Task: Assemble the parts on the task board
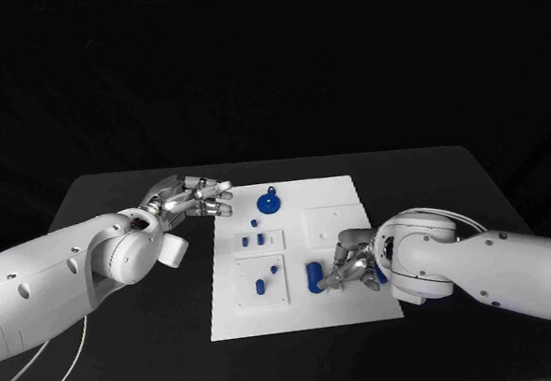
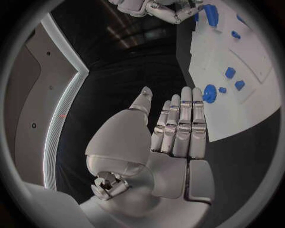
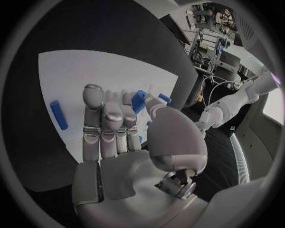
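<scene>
The white task board (image 1: 351, 308) lies mid-table. On it are a blue round disc (image 1: 269, 202), small blue pieces (image 1: 254, 241) on a raised plate, and others on a lower plate (image 1: 260, 287). A blue cylinder (image 1: 314, 277) lies flat on the board beside my right hand (image 1: 352, 264). In the right wrist view the cylinder (image 3: 59, 114) is apart from the fingers, and a short blue part (image 3: 138, 100) rests on the board by the thumb tip. My left hand (image 1: 193, 201) hovers off the board's far left corner, fingers straight and holding nothing. The disc (image 2: 209, 93) lies just beyond its fingertips (image 2: 185, 95).
A blank raised white plate (image 1: 332, 222) occupies the board's right half. The black table (image 1: 423, 172) surrounds the board, with bare strips on both sides and in front. White cables run by the right forearm (image 1: 428, 211) and under the left arm (image 1: 33, 366).
</scene>
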Controlling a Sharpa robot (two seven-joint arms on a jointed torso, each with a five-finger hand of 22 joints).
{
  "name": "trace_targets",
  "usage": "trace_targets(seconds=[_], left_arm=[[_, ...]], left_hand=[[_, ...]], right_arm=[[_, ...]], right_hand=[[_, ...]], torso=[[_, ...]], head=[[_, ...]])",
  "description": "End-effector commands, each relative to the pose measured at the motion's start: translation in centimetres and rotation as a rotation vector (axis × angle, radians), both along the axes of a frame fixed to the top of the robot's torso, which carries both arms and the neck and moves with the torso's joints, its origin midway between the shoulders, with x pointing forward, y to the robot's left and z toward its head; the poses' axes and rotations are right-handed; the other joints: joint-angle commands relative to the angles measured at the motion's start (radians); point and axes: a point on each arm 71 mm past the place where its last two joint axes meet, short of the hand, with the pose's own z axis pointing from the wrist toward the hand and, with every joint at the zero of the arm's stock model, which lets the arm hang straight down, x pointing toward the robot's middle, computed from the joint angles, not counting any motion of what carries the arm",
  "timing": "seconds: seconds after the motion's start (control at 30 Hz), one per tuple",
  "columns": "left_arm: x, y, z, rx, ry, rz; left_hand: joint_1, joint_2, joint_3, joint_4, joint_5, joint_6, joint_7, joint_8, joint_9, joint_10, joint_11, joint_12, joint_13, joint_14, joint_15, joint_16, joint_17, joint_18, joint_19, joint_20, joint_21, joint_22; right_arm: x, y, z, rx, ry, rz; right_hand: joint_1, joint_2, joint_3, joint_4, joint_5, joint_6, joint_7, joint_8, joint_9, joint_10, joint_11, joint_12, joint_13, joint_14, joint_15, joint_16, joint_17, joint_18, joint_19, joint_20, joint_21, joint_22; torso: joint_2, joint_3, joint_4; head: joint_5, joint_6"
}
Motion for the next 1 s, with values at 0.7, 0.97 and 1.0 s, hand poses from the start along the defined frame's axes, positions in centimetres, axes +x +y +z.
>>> trace_targets(seconds=[0.7, 0.97, 1.0], left_arm=[[-0.15, -0.29, -0.10, -0.003, 0.007, -0.024], [-0.16, -0.26, -0.13, -0.002, 0.010, -0.026], [-0.16, -0.26, -0.14, -0.002, 0.010, -0.026]], left_hand=[[-0.011, -0.002, -0.002, 0.012, 0.001, -0.009, -0.001, 0.004, 0.000, -0.005, 0.001, 0.006, 0.001, -0.004, 0.003, 0.002, 0.001, -0.010, -0.002, 0.004, 0.006, -0.002], [-0.011, -0.002, -0.002, 0.012, 0.001, -0.009, -0.001, 0.004, 0.000, -0.005, 0.001, 0.006, 0.001, -0.004, 0.003, 0.002, 0.001, -0.010, -0.002, 0.004, 0.006, -0.002], [-0.011, -0.002, -0.002, 0.012, 0.001, -0.009, -0.001, 0.004, 0.000, -0.005, 0.001, 0.006, 0.001, -0.004, 0.003, 0.002, 0.001, -0.010, -0.002, 0.004, 0.006, -0.002]], right_arm=[[0.58, 0.23, -0.58, -0.002, 0.005, -0.004], [0.49, 0.26, -0.99, -0.007, 0.036, 0.005], [0.46, 0.34, -1.06, -0.002, 0.043, 0.006]], right_hand=[[-0.086, 0.033, 0.124, -0.125, -0.002, -0.001, -0.007, 0.001, -0.007, 0.009, -0.006, -0.001, 0.009, 0.004, -0.008, -0.007, 0.002, -0.018, 0.044, -0.007, -0.002, -0.001], [-0.089, 0.038, 0.165, -0.196, 0.069, -0.005, -0.006, 0.000, -0.001, 0.004, -0.004, 0.002, 0.005, 0.004, -0.004, -0.007, -0.007, -0.013, 0.043, -0.001, -0.006, -0.002], [-0.107, 0.036, 0.170, -0.187, 0.092, -0.007, -0.005, 0.000, -0.001, 0.003, -0.004, 0.001, 0.004, 0.004, -0.004, -0.006, -0.008, -0.013, 0.043, -0.001, -0.005, -0.001]], torso=[[0.000, 0.0002, -0.0006], [0.000, 0.0004, 0.0000], [0.000, 0.0005, 0.0001]], head=[[0.001, -0.003], [0.001, -0.004], [0.001, -0.003]])
